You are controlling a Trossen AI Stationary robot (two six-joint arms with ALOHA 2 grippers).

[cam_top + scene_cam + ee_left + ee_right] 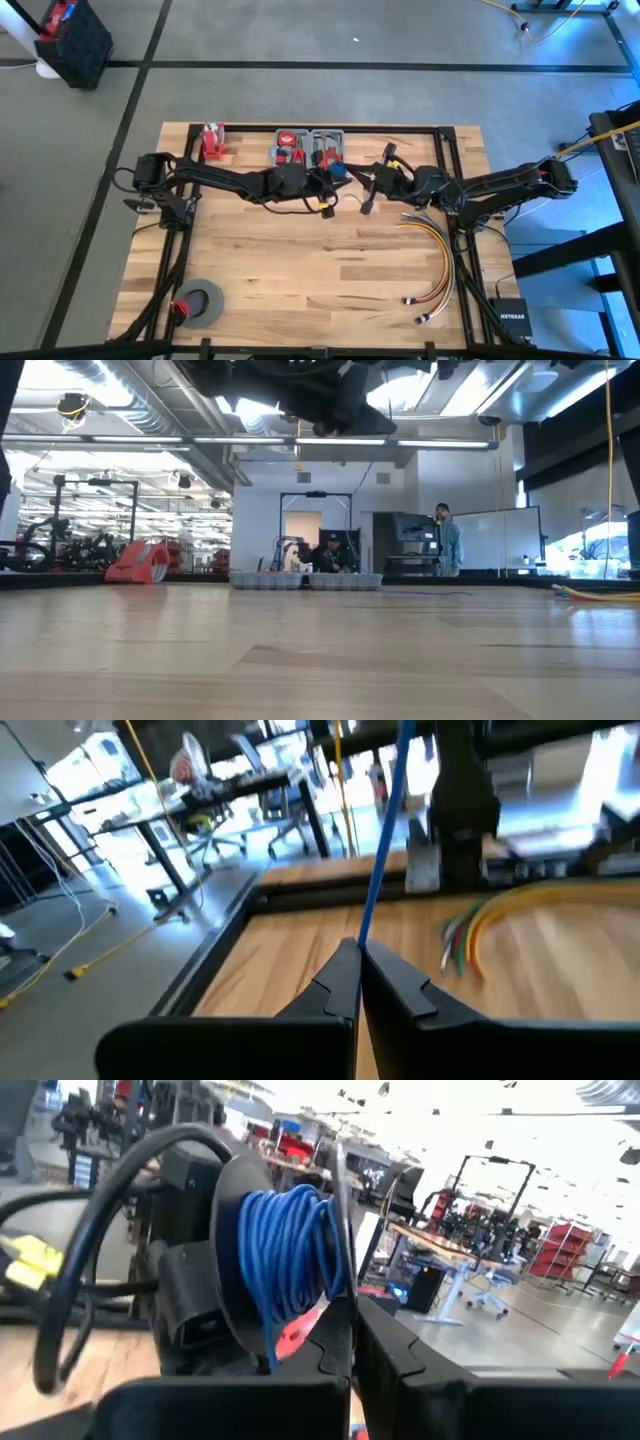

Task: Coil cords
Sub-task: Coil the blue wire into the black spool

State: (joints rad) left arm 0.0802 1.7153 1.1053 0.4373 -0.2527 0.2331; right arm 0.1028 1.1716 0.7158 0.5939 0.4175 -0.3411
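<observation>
We see both dark arms reaching toward the middle of the wooden table [300, 260], and the two grippers meet above its far half, raised off the surface. The left gripper [358, 952] has its two black fingers pressed together on the thin blue cord [385, 830], which runs up from the fingertips as a straight, tight line. We judge that it holds the cord so in order to keep tension on it.

In the right wrist view, the right gripper [352, 1312] also has its fingers together. Directly in front of it, the same blue cord is wound in many turns [290, 1245] around a spool, against a black round flange. A good part of the cord is already coiled there. The right fingers pinch the rim of the spool.

At the far edge of the table stands a shallow grey tray with two compartments [311, 133]. It holds small tools with red handles; we cannot name each of them. Beside it stands a small red object [212, 142]. A bundle of yellow, orange and red cables [440, 262] lies on the right side, and a grey roll of tape [203, 303] near the front left corner, both well apart from the grippers.
</observation>
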